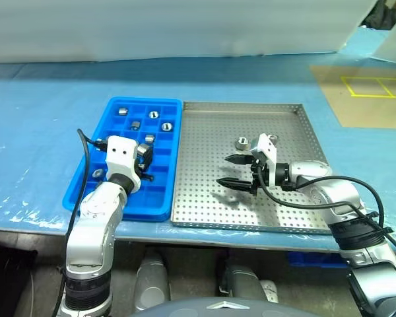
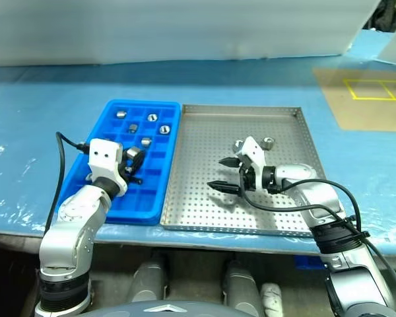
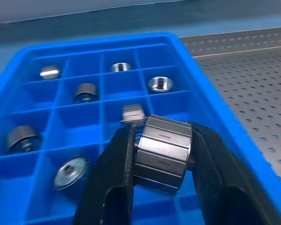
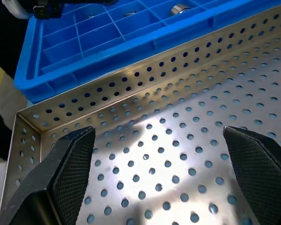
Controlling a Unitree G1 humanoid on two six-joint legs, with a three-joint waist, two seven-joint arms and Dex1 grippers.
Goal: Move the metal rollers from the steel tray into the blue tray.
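Left pincer (image 3: 161, 154) grips a roller (image 3: 162, 152) (over blue tray (image 1: 86, 178)); right pincer (image 1: 232, 170) gapes.

Blue tray (image 3: 18, 84) near corner, cut off by left wrist view's edge.

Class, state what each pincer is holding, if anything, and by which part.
The left pincer grips a metal roller by its flat ends, above the blue tray. The right pincer is open, holding nothing.

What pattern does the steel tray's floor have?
Rows of small round holes across the steel tray, seen best in the right wrist view.
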